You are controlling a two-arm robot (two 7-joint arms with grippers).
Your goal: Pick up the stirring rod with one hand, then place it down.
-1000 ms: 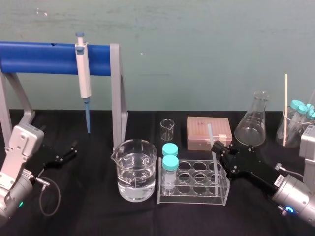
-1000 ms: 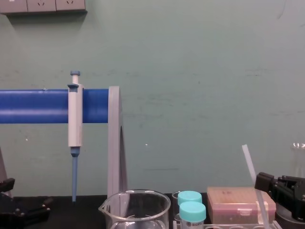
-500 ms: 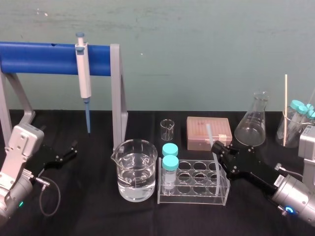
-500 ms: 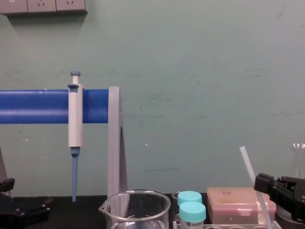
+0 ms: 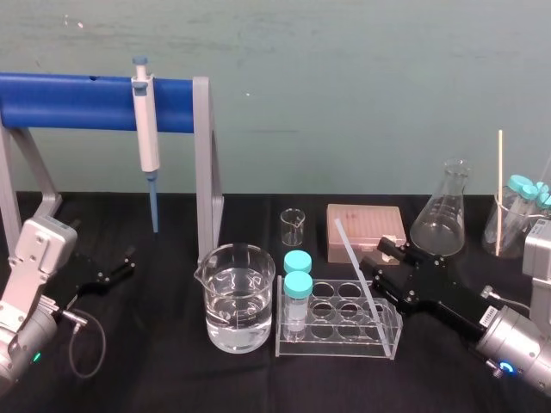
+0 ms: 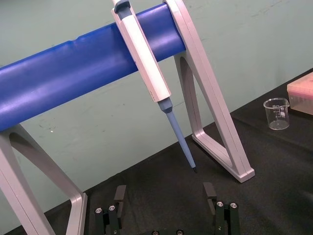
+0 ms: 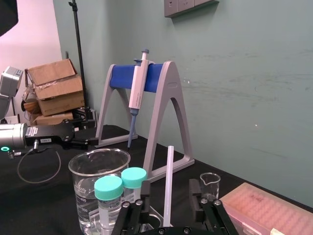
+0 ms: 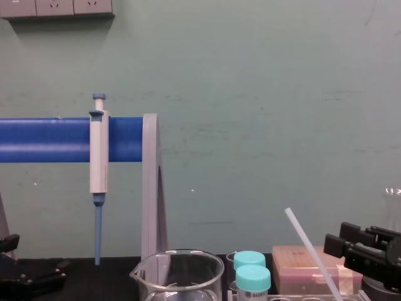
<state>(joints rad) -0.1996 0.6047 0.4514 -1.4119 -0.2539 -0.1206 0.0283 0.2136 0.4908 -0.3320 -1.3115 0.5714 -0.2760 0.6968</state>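
Note:
The stirring rod (image 5: 355, 262) is a thin translucent-white stick standing in the clear tube rack (image 5: 337, 342). Its top leans toward the beaker side, and it rises slanted in the chest view (image 8: 310, 248). My right gripper (image 5: 377, 258) sits just right of it at mid height, open. In the right wrist view the rod (image 7: 168, 181) stands free between the two fingers (image 7: 142, 208), touching neither. My left gripper (image 5: 114, 272) rests open on the black cloth at far left, with nothing between its fingers (image 6: 120, 193).
A water-filled beaker (image 5: 239, 297) and two teal-capped tubes (image 5: 298, 280) stand left of the rod. Behind are a small beaker (image 5: 293, 225), a pink tip box (image 5: 366, 225) and a flask (image 5: 443, 215). The pipette (image 5: 146, 129) hangs on the blue stand (image 5: 77, 101).
My right gripper has opened and let go of the rod. The rod's top has tipped to the left, and it now leans in the rack.

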